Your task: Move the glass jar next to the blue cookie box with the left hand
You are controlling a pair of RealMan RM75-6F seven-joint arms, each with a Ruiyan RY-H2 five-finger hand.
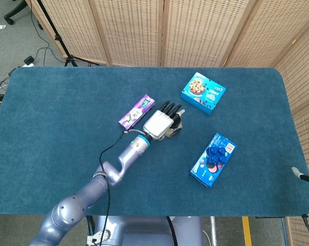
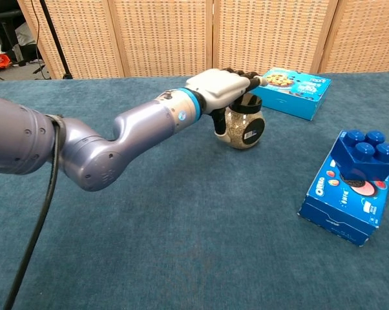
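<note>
The glass jar (image 2: 244, 126) has a black lid and grainy contents. My left hand (image 2: 223, 84) is open against it by the lid, fingers stretched past it. In the head view the left hand (image 1: 162, 122) covers most of the jar (image 1: 176, 128). The jar is at table height, and I cannot tell whether it touches the cloth. The light blue cookie box (image 2: 291, 85) lies flat just behind and to the right of it, also visible in the head view (image 1: 203, 92). Only a few fingers of my right hand (image 1: 308, 171) show at the table's right edge, spread and holding nothing.
A dark blue Oreo box (image 2: 344, 194) with a blue toy block (image 2: 364, 154) on top lies front right. A purple box (image 1: 136, 111) lies left of my hand. The table (image 1: 67, 128) is covered in blue cloth, with wicker screens behind.
</note>
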